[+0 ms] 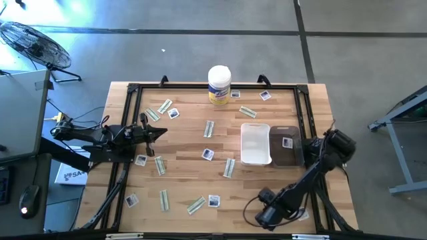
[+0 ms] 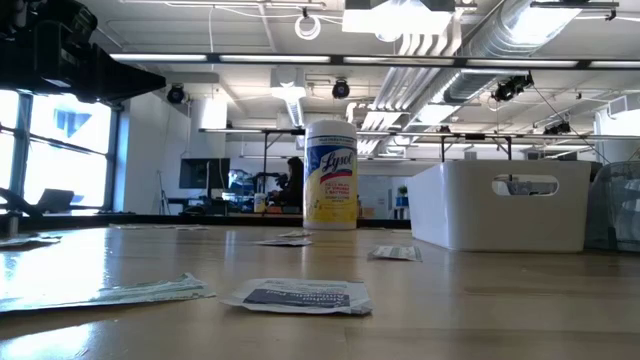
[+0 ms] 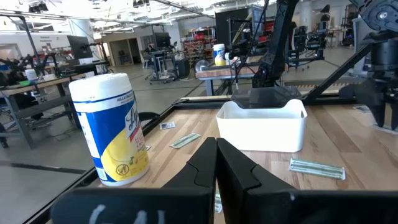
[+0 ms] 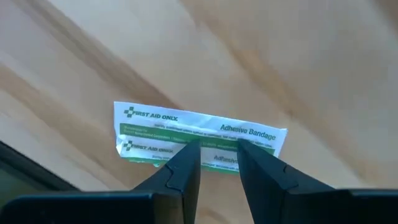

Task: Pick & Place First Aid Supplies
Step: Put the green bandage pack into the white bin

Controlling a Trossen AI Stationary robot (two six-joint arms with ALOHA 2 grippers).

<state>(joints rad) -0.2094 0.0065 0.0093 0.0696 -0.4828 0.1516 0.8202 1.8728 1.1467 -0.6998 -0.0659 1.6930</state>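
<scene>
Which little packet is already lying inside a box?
The white square packet in the dark bin, right of the white bin. Every other packet lies on the table.

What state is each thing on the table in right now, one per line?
Left gripper: shut, empty, raised above the table's left side.
Right gripper: open, fingers over the middle of a bandage packet lying flat on the wood.
White bin: upright, looks empty.
Dark bin: one square packet inside.
Wipes canister: upright, lid closed.
Other packets: scattered flat.

Bystanders on the wooden bench (image 1: 187, 173)

A tall white wipes canister with a yellow label (image 1: 219, 85) stands at the far edge; a black floor fan (image 1: 30, 45) sits off the bench.
</scene>
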